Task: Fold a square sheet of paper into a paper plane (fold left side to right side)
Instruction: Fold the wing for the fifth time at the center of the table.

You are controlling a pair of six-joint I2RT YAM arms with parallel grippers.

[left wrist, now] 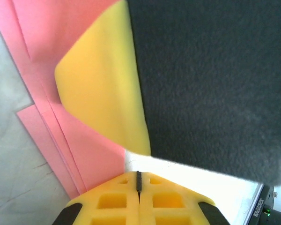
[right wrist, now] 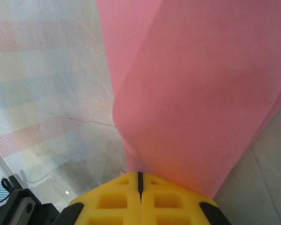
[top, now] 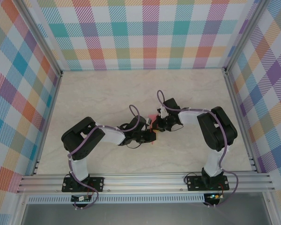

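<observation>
Right claw (right wrist: pixel 140 180) first: jaws are pressed together with just a thin seam between them, and the pink paper (right wrist: pixel 196 93) comes straight out of the tips, so I read that as pinched. From there the sheet rises up and away, bowed rather than flat, spreading across everything ahead and to the claw's right. Off to its left is the pale marbled table (right wrist: pixel 51 70).

Left claw (left wrist: pixel 139 185): jaws also closed tight. The paper lies just left of the tips, flat on the table, with a couple of long creases and a layered edge, so it's partly folded. I can't tell whether this claw is actually nipping it. Right ahead of it is a big yellow and dark grey block (left wrist: pixel 103 79), too close and blurry for me to call.

From the overhead cam both claws meet nearly tip to tip mid-table, a bit of pink poking up between them. Plaid walls (top: pixel 150 33) surround the table.
</observation>
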